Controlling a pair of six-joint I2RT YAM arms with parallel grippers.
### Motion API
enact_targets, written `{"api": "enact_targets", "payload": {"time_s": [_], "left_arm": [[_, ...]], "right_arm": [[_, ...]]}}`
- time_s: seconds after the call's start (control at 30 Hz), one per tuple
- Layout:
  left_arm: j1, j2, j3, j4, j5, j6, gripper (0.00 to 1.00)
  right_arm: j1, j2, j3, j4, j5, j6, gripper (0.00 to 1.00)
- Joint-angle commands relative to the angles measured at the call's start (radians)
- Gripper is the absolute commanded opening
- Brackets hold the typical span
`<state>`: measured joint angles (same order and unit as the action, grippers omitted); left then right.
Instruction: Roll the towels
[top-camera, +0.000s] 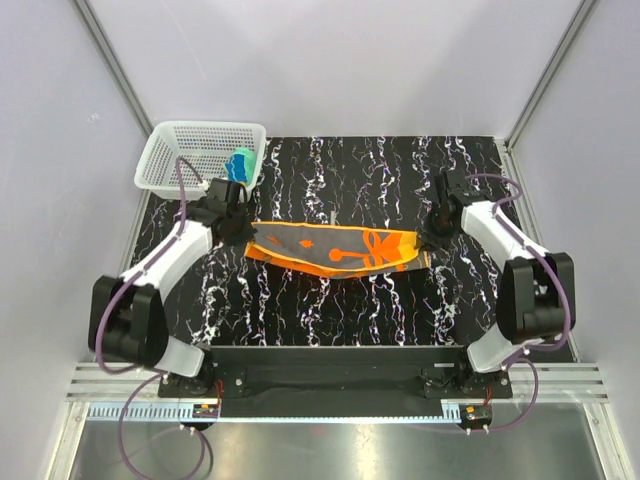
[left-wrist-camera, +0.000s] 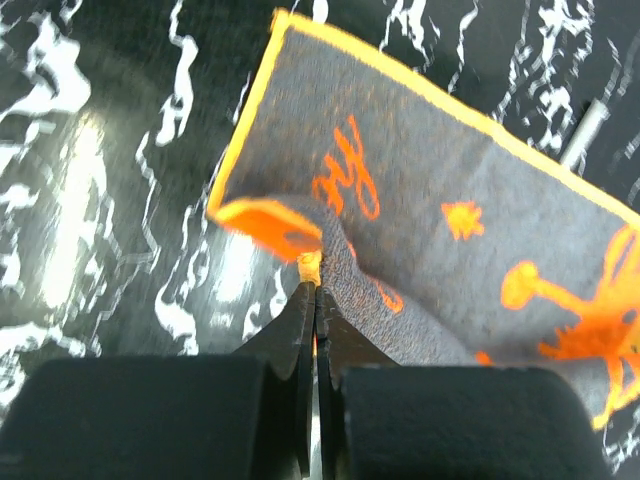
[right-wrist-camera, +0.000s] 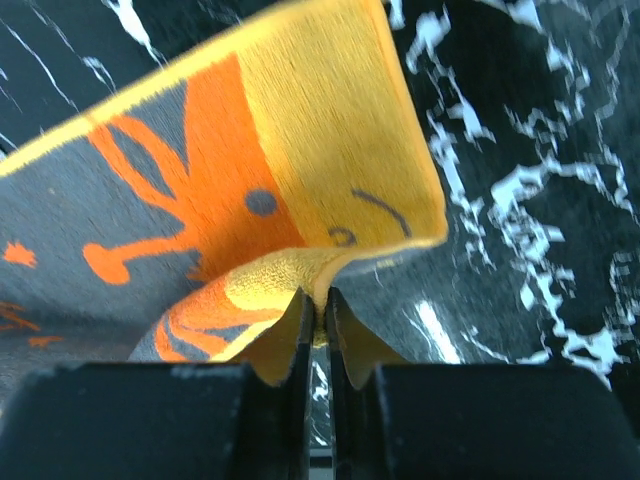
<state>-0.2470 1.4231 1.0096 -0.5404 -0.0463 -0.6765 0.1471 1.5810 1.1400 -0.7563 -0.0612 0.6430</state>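
Observation:
The orange towel (top-camera: 335, 248) lies stretched across the middle of the black marbled table, its grey face with orange figures and yellow border turned up. My left gripper (top-camera: 240, 226) is shut on the towel's left near corner (left-wrist-camera: 268, 222), which curls up at the fingertips (left-wrist-camera: 300, 300). My right gripper (top-camera: 431, 236) is shut on the right end, and a fold of the yellow-orange cloth (right-wrist-camera: 250, 150) rises between its fingertips (right-wrist-camera: 298, 312). A teal-blue and yellow rolled towel (top-camera: 241, 165) stands in the basket's near right corner.
The white mesh basket (top-camera: 165, 160) sits at the back left, just behind my left gripper. A small pale rod (left-wrist-camera: 588, 128) lies on the table beyond the towel's far edge. White walls with metal posts close in the table on three sides.

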Motion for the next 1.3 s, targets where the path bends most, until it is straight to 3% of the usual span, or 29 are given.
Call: {"api": "enact_targets", "payload": {"time_s": [0.0,0.33,0.63,0.77,0.87,0.9,1.0,1.07,1.17,1.27], "left_arm": [[0.012,0.1,0.101,0.025,0.013,0.031,0.0],[0.025,0.278,0.233,0.007,0.008,0.055,0.0],[0.04,0.33,0.311,-0.055,-0.036,0.068,0.0],[0.064,0.375,0.34,-0.078,-0.026,0.064,0.0],[0.078,0.413,0.368,-0.095,-0.018,0.066,0.0],[0.08,0.419,0.371,-0.093,-0.018,0.069,0.0],[0.08,0.418,0.359,-0.082,-0.03,0.066,0.0],[0.081,0.395,0.334,-0.069,-0.036,0.058,0.0],[0.081,0.343,0.291,-0.041,-0.044,0.054,0.01],[0.081,0.281,0.238,-0.03,-0.084,0.041,0.11]], "right_arm": [[-0.018,0.068,0.089,0.015,0.015,-0.029,0.1],[-0.052,0.195,0.165,0.034,-0.019,-0.045,0.1],[-0.06,0.283,0.239,0.017,-0.052,-0.055,0.15],[-0.069,0.318,0.28,0.006,-0.065,-0.054,0.22],[-0.081,0.347,0.297,0.0,-0.077,-0.054,0.36],[-0.081,0.353,0.3,0.003,-0.075,-0.055,0.49],[-0.096,0.372,0.317,0.006,-0.071,-0.052,0.57],[-0.103,0.387,0.337,0.005,-0.065,-0.054,0.68],[-0.122,0.402,0.365,-0.008,-0.063,-0.06,0.71],[-0.141,0.384,0.369,-0.018,-0.022,-0.074,0.74]]}}
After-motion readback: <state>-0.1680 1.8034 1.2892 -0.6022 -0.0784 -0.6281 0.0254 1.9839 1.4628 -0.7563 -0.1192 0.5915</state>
